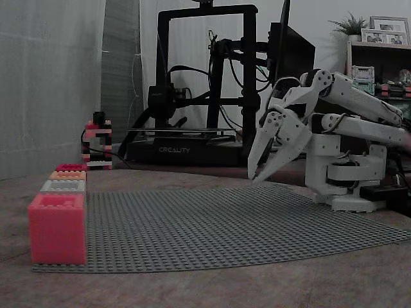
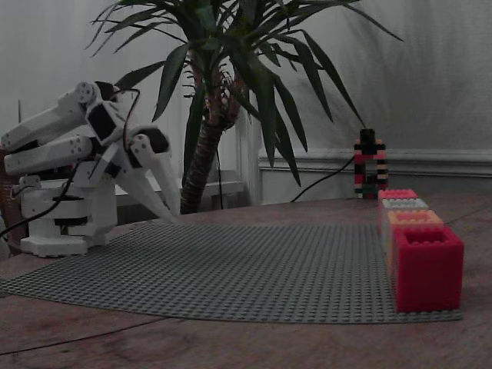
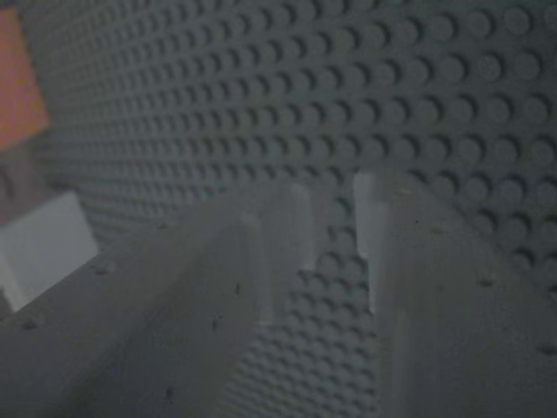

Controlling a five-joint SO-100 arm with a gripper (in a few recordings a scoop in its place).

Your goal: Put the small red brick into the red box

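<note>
The red box [image 1: 56, 228] stands at the far left corner of the grey studded baseplate [image 1: 231, 218]; in another fixed view the red box [image 2: 427, 265] is at the near right of the baseplate [image 2: 246, 269]. Its top is open. My white gripper [image 1: 255, 178] hangs just above the far right part of the plate, tips pointing down, shut with nothing between the fingers. From the other side the gripper [image 2: 171, 218] is at the plate's far left edge. In the wrist view the gripper [image 3: 333, 209] leaves a thin slit over bare studs.
Beside the red box runs a row of an orange box, a grey box [image 1: 63, 186] and a pink-red one [image 1: 70, 167]. A small brick tower [image 1: 97, 144] stands beyond. A 3D printer [image 1: 205, 83] and a potted plant [image 2: 231, 77] are behind the table.
</note>
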